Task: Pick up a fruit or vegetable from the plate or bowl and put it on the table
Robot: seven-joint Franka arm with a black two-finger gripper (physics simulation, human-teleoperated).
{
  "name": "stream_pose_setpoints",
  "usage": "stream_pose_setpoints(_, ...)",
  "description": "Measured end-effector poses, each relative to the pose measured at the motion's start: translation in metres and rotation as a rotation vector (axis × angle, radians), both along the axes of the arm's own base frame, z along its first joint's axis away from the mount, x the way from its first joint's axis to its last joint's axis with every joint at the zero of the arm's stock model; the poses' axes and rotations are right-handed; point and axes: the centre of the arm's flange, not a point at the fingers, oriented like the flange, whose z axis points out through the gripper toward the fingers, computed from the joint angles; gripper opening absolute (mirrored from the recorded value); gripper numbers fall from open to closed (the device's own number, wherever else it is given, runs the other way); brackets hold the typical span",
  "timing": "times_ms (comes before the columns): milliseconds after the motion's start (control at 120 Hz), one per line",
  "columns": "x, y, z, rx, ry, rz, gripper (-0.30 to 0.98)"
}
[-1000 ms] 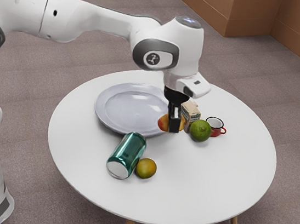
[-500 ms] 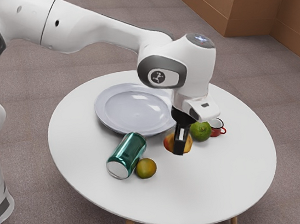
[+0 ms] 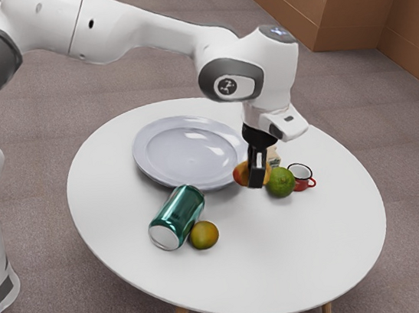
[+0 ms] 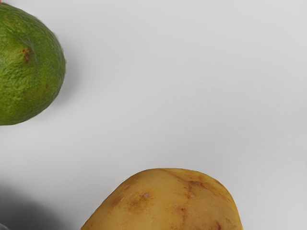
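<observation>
Hold mango point(image 3: 240, 174) between jaws, higher over bench point(image 3: 298, 245) than just before; still unplaced, likely need to lower again, release.

A white robot arm point(image 3: 142, 28) with grey joint bands enters from the exterior view's upper left; its forearm slopes gently down toward the exterior view's right; the bulky wrist point(image 3: 262, 61) bends downward; below it, the black claw point(image 3: 257, 182) points down, slightly tilted, its two fingers clamped in a grip.
</observation>
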Motion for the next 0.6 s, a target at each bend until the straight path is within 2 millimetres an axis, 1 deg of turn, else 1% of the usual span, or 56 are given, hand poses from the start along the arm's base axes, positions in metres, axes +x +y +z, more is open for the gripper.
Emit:
stream_pose_setpoints(150,-0.006,-0.022,0.000,0.000,-0.001,-0.039,0.21)
stream_pose_setpoints(267,-0.007,-0.025,0.000,0.000,-0.001,-0.045,0.21)
stream_pose_setpoints(350,-0.007,-0.020,0.004,-0.005,-0.006,-0.039,0.41)
stream_pose_setpoints(408,-0.007,-0.017,0.007,-0.007,-0.011,-0.034,0.50)
stream_pose_setpoints(492,-0.006,-0.013,0.008,-0.008,-0.013,-0.029,0.58)
stream_pose_setpoints(600,-0.005,-0.011,0.009,-0.007,-0.016,-0.028,0.64)
